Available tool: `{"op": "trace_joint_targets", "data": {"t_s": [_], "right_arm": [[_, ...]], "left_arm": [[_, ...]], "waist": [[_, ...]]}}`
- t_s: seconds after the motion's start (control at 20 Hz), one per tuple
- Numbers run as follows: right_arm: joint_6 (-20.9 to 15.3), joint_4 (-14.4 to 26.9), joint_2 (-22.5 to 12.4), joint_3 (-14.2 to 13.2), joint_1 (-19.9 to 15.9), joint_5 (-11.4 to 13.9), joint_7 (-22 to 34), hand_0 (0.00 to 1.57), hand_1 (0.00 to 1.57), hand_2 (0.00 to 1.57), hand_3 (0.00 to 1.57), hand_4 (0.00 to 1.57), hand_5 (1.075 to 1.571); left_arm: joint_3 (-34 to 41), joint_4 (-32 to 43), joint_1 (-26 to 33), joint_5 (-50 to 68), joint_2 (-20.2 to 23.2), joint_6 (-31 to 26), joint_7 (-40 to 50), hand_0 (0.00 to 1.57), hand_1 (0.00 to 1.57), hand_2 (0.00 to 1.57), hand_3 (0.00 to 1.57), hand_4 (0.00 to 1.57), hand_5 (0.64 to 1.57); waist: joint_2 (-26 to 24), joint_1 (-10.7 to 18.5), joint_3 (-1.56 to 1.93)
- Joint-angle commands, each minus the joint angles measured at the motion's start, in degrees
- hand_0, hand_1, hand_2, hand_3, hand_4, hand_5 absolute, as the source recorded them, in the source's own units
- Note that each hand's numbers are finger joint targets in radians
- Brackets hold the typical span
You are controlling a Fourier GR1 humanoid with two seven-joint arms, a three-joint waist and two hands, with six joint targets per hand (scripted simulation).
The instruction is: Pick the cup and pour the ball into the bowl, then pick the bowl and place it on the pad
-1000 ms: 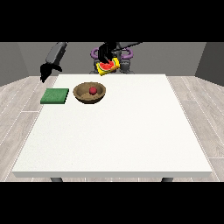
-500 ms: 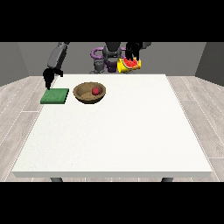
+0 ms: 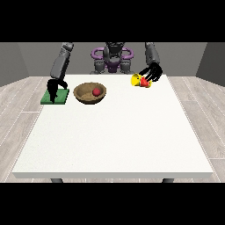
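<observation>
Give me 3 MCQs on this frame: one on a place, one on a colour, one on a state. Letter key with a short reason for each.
1. Where is the red ball?
A. In the wooden bowl
B. On the green pad
C. In the cup

2. What colour is the pad?
A. Blue
B. Green
C. Orange

3. What is the state of the yellow-and-red cup?
A. Standing upright at the table's middle
B. Lying inside the bowl
C. Tipped on its side, let go by the hand at the view's right

Key:
1 A: the ball sits inside the bowl's rim.
2 B: the flat square beside the bowl, under the hand at the view's left, is green.
3 C: that hand's fingers are spread open beside the cup, its yellow mouth facing sideways above the white table.
</observation>
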Motion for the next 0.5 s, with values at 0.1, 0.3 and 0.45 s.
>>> {"op": "trace_joint_targets", "data": {"t_s": [0.1,0.3,0.45], "right_arm": [[0.36,-1.52,0.52,-1.95,-0.53,-2.40,-1.64,0.00,0.00,0.39,0.29,0.67,1.547],[-0.35,-4.03,0.68,-2.83,-3.69,-4.09,-0.70,0.00,0.00,0.30,0.00,0.11,1.533],[-1.38,-5.24,0.41,-1.66,-5.09,-3.32,1.20,0.00,0.00,0.00,0.00,0.00,1.569]], "left_arm": [[10.28,0.45,1.33,21.31,2.33,-3.43,-18.65,1.10,1.10,1.02,0.72,1.34,1.555],[10.49,5.92,1.91,29.08,-1.41,-13.24,-19.92,0.00,0.00,0.00,0.00,0.00,0.977],[11.88,7.09,1.20,31.10,-1.47,-14.80,-21.69,0.00,0.00,0.00,0.00,0.00,0.642]], "waist": [[7.35,2.95,0.17],[12.41,2.28,0.23],[12.29,0.97,0.44]]}}
